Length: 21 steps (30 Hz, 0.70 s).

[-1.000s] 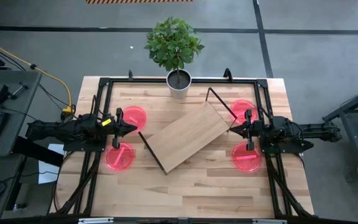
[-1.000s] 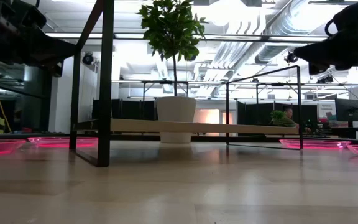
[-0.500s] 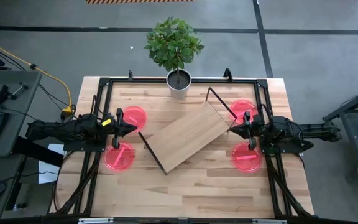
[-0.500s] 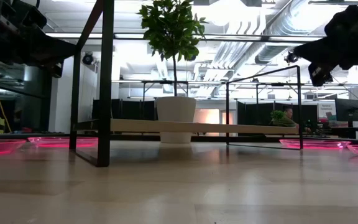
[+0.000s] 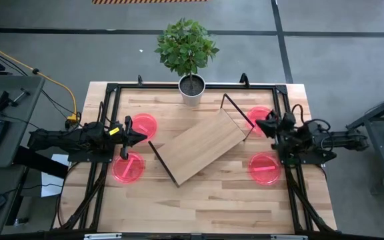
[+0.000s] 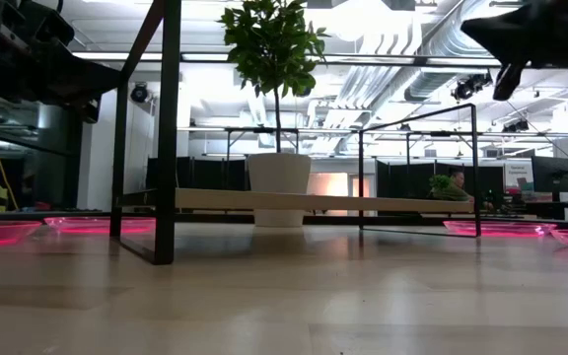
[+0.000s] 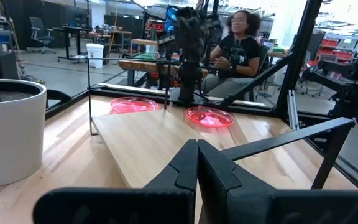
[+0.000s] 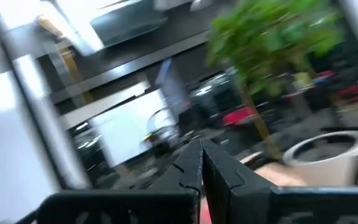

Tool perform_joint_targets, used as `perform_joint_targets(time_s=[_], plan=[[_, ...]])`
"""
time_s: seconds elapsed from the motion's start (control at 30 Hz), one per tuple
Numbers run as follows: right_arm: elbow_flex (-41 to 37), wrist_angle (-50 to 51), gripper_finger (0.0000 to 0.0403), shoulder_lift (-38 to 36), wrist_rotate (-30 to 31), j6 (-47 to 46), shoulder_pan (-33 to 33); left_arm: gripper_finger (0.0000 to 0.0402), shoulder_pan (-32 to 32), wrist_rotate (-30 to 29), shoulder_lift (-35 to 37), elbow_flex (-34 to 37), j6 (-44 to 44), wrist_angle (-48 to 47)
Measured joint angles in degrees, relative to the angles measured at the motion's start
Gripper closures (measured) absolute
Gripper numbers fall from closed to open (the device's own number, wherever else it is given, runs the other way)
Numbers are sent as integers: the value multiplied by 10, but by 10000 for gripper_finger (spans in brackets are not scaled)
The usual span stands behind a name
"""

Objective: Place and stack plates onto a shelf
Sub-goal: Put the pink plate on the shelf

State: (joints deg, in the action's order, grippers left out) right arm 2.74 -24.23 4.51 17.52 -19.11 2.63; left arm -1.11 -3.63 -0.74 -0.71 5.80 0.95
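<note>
The right gripper point(image 5: 270, 125) hung over the far right plate point(image 5: 259, 116), jaws pressed together, its wrist view blurred. The left gripper point(image 5: 135, 138), jaws likewise closed, waited between two left plates point(image 5: 128, 168); the shelf point(image 5: 201, 144) lay slantwise mid-tabletop point(image 5: 199, 203).

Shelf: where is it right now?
High view: the shelf sits diagonally mid-table, just in front of the plant pot, with plates on either side.
</note>
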Motion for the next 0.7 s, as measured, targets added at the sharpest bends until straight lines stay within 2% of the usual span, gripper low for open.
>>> perform_joint_targets(time_s=[0.2, 0.37, 0.6, 0.7], plan=[[57, 21, 401, 64, 153, 61, 0, 402, 0, 0, 0, 0, 0, 0], [145, 143, 375, 126, 297, 75, 0, 402, 0, 0, 0, 0, 0, 0], [250, 355, 311, 235, 483, -56, -1, 401, 0, 0, 0, 0, 0, 0], [276, 431, 300, 274, 513, -123, -16, 401, 0, 0, 0, 0, 0, 0]])
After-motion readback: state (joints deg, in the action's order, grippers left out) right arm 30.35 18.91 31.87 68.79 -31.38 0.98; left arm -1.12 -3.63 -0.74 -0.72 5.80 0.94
